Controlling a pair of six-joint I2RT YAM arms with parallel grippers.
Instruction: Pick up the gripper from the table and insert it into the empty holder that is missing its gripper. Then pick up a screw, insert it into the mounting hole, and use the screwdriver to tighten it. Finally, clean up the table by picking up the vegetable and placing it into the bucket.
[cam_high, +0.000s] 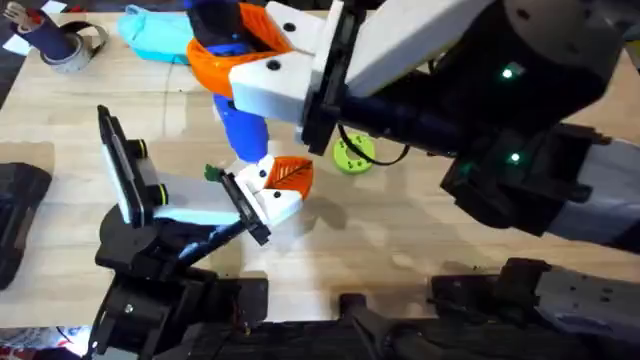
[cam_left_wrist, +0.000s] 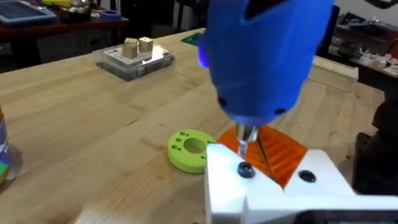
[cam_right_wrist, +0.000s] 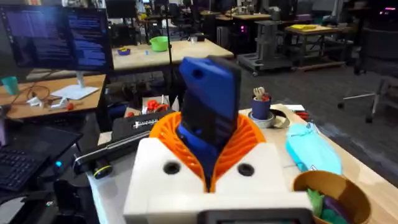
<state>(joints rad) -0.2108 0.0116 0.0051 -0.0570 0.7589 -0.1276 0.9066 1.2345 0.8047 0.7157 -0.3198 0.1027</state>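
The task seems to be in its middle part, the tightening of the screw. The right pincer (cam_high: 245, 60) is closed on the screwdriver with the thick bright blue handle (cam_high: 243, 125), its orange ribbed pads around the handle, and holds it almost upright. In the left wrist view the thin metal shaft (cam_left_wrist: 246, 138) comes down to a small dark screw (cam_left_wrist: 245, 169) that sits in a hole of the white plastic block (cam_left_wrist: 273, 190).

This block, with its orange leaf-shaped finger (cam_high: 290, 174), is the gripper part of the task. It sits at the end of the left arm, low above the wooden counter (cam_high: 400, 230), so I judge that the insertion is done. The left pincer is closed.

Whether the screw is already tight, I cannot say. The cleaning is still left: the round gold-yellow bucket (cam_right_wrist: 333, 193) is at the far side, beside a teal cloth pouch (cam_high: 155, 35). A green holed disc (cam_high: 353, 154) lies just beside the work.
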